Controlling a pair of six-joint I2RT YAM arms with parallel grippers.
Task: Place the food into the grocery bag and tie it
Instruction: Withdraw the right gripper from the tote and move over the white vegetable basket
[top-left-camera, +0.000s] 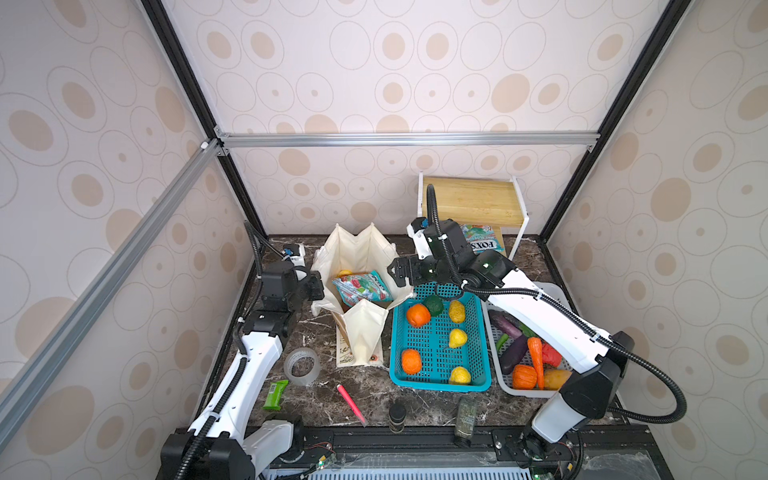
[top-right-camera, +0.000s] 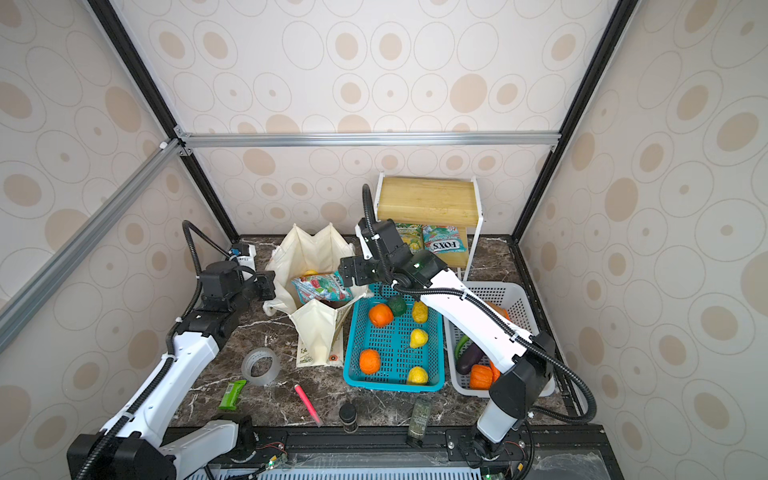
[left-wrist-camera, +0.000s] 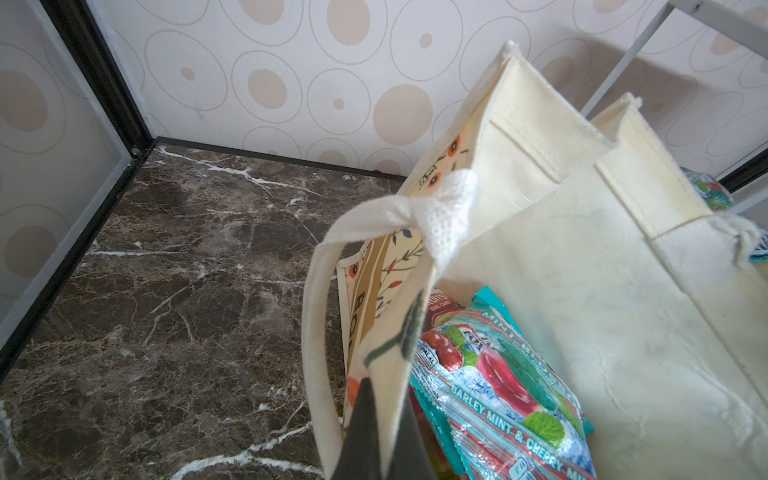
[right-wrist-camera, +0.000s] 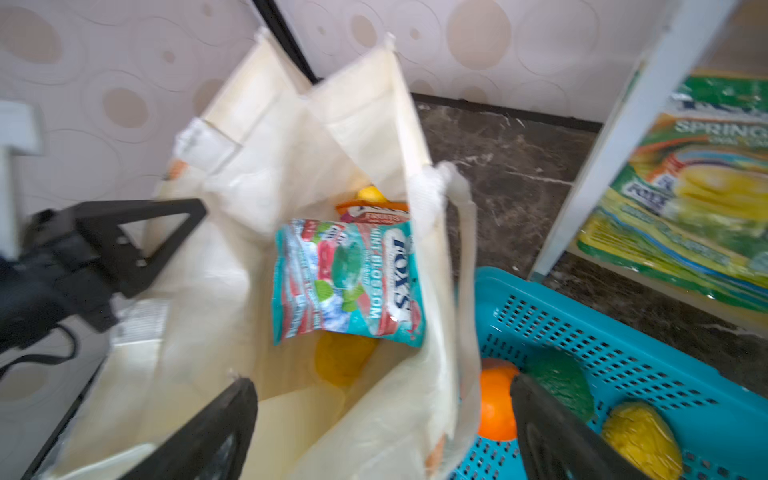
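Note:
The cream grocery bag (top-left-camera: 360, 249) (top-right-camera: 316, 249) stands open at the back of the table. Inside it lie a teal Fox's candy packet (top-left-camera: 362, 287) (right-wrist-camera: 349, 278), a yellow fruit (right-wrist-camera: 370, 193) and an orange packet (right-wrist-camera: 374, 210). My left gripper (top-left-camera: 318, 286) (left-wrist-camera: 382, 436) is shut on the bag's left wall (left-wrist-camera: 582, 270), beside a white handle (left-wrist-camera: 316, 316). My right gripper (top-left-camera: 397, 270) (right-wrist-camera: 382, 384) hangs open and empty over the bag's right rim. More food lies in the turquoise basket (top-left-camera: 478, 332): oranges (top-left-camera: 417, 314) and yellow citrus (top-left-camera: 457, 337).
A white basket (top-left-camera: 503, 382) at the right holds eggplants (top-left-camera: 513, 353) and a carrot. Candy packets (top-right-camera: 442, 241) sit under the wooden shelf (top-left-camera: 471, 201). At the front lie a tape roll (top-left-camera: 302, 365), a green bar (top-left-camera: 275, 395), a pink pen (top-left-camera: 351, 403) and dark jars (top-left-camera: 397, 415).

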